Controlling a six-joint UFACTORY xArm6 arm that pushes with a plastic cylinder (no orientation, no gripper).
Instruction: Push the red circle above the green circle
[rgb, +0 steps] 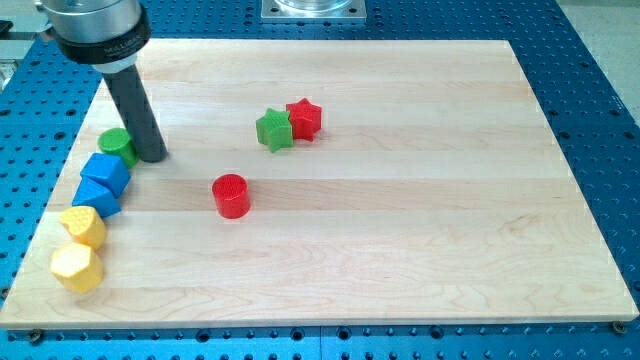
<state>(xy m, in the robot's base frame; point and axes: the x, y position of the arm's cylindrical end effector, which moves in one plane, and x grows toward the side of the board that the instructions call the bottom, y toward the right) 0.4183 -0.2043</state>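
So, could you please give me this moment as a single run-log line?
my tip: beside green circle, on its right | red circle: apart, lower right of tip, untouched | wooden board | push: not yet begun

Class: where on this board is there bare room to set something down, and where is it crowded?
Free: right of the red star; below the red circle. Crowded: left edge, my tip beside the green circle, blue blocks, yellow blocks.
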